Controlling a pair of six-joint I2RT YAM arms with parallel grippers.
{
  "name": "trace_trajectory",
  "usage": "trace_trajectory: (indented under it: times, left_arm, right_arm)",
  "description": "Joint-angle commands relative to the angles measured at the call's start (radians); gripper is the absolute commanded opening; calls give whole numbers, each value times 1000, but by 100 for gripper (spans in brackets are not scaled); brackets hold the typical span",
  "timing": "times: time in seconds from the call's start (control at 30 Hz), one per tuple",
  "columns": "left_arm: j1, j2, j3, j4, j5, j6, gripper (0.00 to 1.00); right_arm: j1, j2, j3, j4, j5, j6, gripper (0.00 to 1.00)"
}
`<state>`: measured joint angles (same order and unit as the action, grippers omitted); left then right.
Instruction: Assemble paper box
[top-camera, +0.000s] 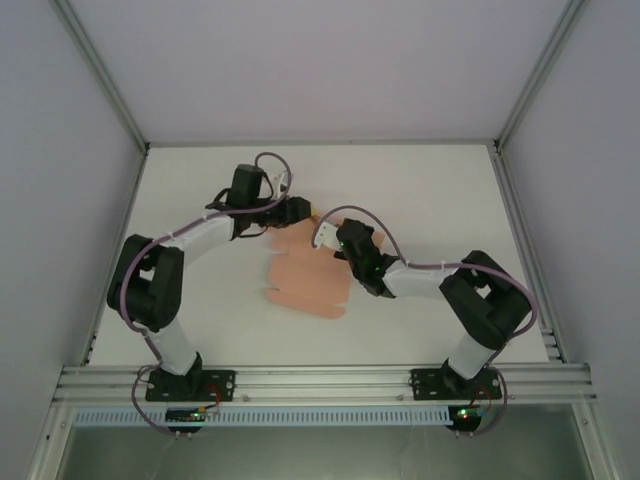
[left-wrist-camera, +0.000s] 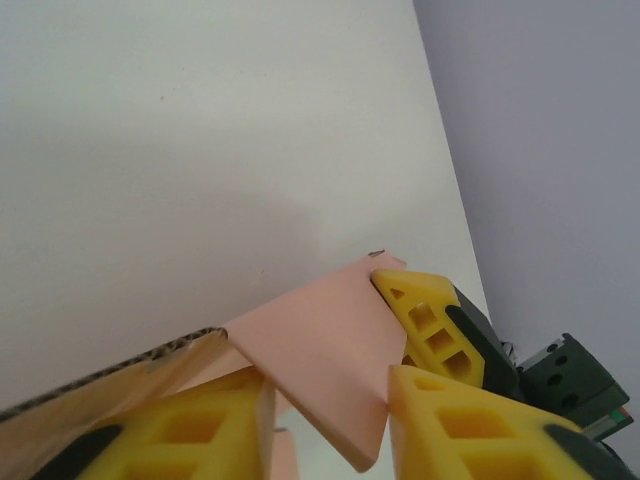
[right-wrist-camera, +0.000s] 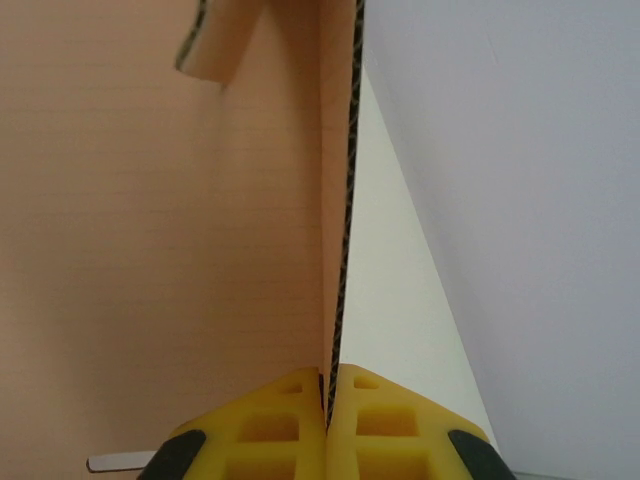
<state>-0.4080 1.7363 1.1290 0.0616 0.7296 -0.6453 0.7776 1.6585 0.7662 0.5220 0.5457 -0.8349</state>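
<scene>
The paper box (top-camera: 305, 282) is a salmon-pink card sheet lying partly folded at mid-table. My right gripper (top-camera: 327, 238) is at the middle of its far edge, shut on a raised flap. In the right wrist view the card's corrugated edge runs straight up out of the closed jaws (right-wrist-camera: 328, 378), with the pink panel (right-wrist-camera: 150, 250) to the left. My left gripper (top-camera: 297, 212) is at the sheet's far edge. Its jaws (left-wrist-camera: 328, 388) stand apart around a tilted pink flap (left-wrist-camera: 320, 340). The right gripper's yellow finger (left-wrist-camera: 430, 320) is just beyond that flap.
The white table (top-camera: 420, 190) is walled by pale panels on aluminium frame posts (top-camera: 100, 75). A rail (top-camera: 320, 380) with both arm bases runs along the near edge. The two arms bend inward from left and right and meet over the sheet.
</scene>
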Motion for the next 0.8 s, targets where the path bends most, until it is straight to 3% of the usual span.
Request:
trace_trajectory:
  times: [0.0,0.13,0.3,0.37,0.6,0.77]
  left_arm:
    - [-23,21,14,82,27,-25,26]
    - [-23,13,5,36,-16,6,23]
    - [-19,-68,-41,-82,-128,110,44]
    - [-7,-120,-81,-129,-189,153,58]
    - [112,-270,-277,-194,-332,193,88]
    - [153,-265,-323,-200,-387,214,98]
  right_arm:
    - [23,17,-7,48,-23,14,0]
    - [25,0,-11,29,-30,28,0]
    - [1,-40,-14,-32,-13,52,0]
    - [-13,-68,-25,-62,-23,65,0]
    - [-75,-176,-59,-157,-78,143,0]
    - [-97,-240,-69,-226,-159,196,0]
